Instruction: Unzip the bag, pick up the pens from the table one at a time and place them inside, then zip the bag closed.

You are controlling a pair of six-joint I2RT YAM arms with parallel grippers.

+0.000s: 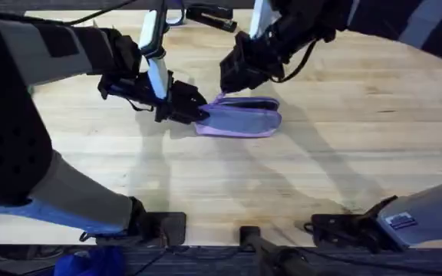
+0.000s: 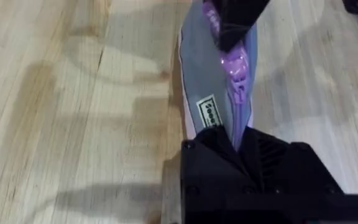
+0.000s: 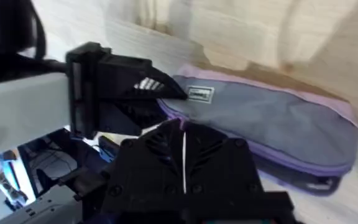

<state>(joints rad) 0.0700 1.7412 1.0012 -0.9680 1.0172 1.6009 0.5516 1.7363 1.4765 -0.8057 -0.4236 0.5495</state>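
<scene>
Pouch (image 1: 240, 119) lies lengthwise between claws: left claw (image 1: 198, 113) pinches its near end, right claw (image 1: 225, 88) pressed together at the zipper.

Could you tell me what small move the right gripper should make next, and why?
Probably draw the right gripper along the zipper toward the free end of the bag. The left gripper pinches the pouch's near end, anchoring it, while the right gripper is shut at the zipper line beside it.

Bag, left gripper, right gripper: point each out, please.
bag (image 1: 240, 121), overhead view, on its lavender side.
left gripper (image 1: 200, 115), overhead view, fingertips clamped on the bag's end.
right gripper (image 1: 227, 90), overhead view, fingertips at the bag's top edge.
</scene>
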